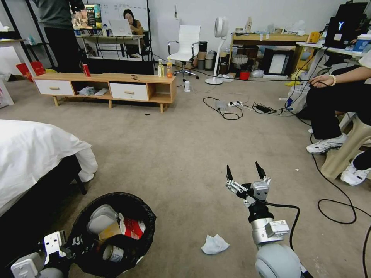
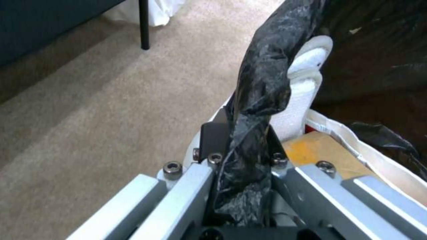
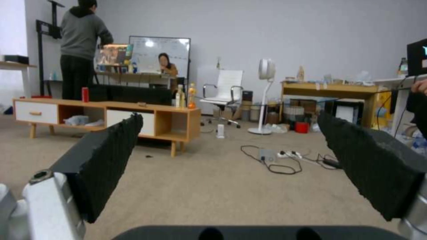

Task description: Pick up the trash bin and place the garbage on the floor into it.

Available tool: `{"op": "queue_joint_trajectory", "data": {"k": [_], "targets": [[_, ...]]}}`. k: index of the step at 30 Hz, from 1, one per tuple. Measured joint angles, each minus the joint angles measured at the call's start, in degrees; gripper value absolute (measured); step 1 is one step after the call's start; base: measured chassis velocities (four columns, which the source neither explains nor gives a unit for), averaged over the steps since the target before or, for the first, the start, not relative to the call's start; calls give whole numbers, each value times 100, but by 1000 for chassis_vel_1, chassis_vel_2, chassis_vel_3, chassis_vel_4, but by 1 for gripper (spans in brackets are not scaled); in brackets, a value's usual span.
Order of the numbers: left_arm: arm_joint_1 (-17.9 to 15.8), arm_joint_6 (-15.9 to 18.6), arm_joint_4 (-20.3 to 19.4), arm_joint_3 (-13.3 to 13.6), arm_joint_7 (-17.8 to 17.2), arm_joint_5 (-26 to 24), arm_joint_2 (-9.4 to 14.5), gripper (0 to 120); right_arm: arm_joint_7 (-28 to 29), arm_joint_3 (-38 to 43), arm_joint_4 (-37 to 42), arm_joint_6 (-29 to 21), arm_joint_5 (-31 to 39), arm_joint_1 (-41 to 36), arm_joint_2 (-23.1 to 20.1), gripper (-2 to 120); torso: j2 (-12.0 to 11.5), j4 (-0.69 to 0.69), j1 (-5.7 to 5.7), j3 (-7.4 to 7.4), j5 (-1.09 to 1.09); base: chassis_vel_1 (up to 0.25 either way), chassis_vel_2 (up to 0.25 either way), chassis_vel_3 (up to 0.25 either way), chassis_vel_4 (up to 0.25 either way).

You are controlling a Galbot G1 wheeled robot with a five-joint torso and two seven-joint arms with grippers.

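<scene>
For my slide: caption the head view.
Left gripper clamps the trash bin rim; open right gripper hovers beyond a crumpled tissue.

Trash bin (image 1: 112, 235) at 7 o'clock, garbage inside, bed (image 1: 34, 154) at 9. Tissue (image 1: 214, 244) on floor (image 1: 174, 146) between bin and right gripper (image 1: 244, 172).

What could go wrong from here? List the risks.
1. The left gripper holds the trash bin only by its bag-covered rim; it could slip or tilt and spill the garbage inside.
2. The crumpled tissue lies near the right arm's base, behind the open right gripper; reaching it looks awkward.
3. A black cable on the floor could snag.
</scene>
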Motion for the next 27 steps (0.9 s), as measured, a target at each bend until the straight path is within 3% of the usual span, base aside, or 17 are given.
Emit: {"op": "queue_joint_trajectory", "data": {"k": [13,17,19,23,26,27], "targets": [[-18,-1,39,-7,0,-13,15,2,-55,-90,-244,-110,-37,220,-62,100,0,0,0,-1,0,-22,23,21,-24],[-19,-1,42,-27,0,-44,44,2,130,-231,-240,-605,360,413,-232,100,0,0,0,-1,0,0,0,0,0],[-18,3,39,-34,0,-69,63,2,298,-384,-152,-1193,964,594,-403,100,0,-1,0,-1,0,0,0,0,0],[-18,9,36,-36,0,-84,69,2,387,-498,-108,-1547,1412,739,-498,100,0,0,0,-1,0,0,0,0,0],[-18,15,36,-35,-3,-99,80,2,473,-696,-76,-2220,2303,1056,-689,100,0,1,0,-1,0,0,0,0,0],[-18,15,36,-35,-3,-99,80,2,473,-696,-76,-2220,2303,1056,-689,100,0,1,0,-1,0,0,0,0,0]]}}
